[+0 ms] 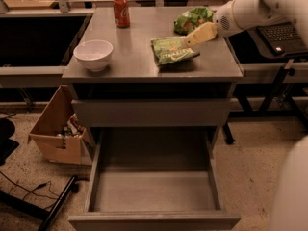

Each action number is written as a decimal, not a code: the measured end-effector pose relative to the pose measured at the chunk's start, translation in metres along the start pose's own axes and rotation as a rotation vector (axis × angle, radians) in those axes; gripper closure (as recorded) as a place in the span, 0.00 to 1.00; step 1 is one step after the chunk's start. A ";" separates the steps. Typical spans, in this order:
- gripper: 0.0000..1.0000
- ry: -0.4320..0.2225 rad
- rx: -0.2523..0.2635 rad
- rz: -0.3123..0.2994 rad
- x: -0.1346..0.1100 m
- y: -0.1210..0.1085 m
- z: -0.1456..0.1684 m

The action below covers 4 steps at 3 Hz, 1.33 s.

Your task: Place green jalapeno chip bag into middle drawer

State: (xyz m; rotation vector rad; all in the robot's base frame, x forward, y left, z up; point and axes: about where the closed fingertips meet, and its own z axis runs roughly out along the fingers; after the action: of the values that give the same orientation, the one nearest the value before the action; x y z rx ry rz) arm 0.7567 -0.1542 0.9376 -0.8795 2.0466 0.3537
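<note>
Your gripper [188, 42] hangs over the right side of the bench [137, 32], its tip just above the far right corner of the green jalapeno chip bag [172, 51]. Seen from here it reads as a single pale wedge angled down to the left, so you cannot tell whether it is spread or closed, or whether it touches the foil.

The bag lies flat on the bench top, right of centre and near the front edge. Its long axis runs roughly left to right, skewed so the right end sits a little farther back than the left. The darker lettered band follows that same slant.

Behind it, near the back right corner, sits a puffier green bag [192, 19], apart from the flat one. A white bowl [93, 55] stands on the left side, and a red can [121, 11] stands upright at the back.

Below, the top drawer [151, 112] shows its closed front. The middle drawer [154, 221] is pulled out towards you. A cardboard box [57, 129] sits on the floor at the left.
</note>
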 end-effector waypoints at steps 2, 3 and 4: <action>0.00 0.058 -0.024 0.101 -0.015 -0.003 0.079; 0.00 0.193 -0.001 0.123 0.003 -0.002 0.118; 0.14 0.319 0.037 0.138 0.029 -0.008 0.137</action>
State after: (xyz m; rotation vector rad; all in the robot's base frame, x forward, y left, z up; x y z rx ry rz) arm 0.8339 -0.0996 0.8337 -0.8146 2.4079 0.2616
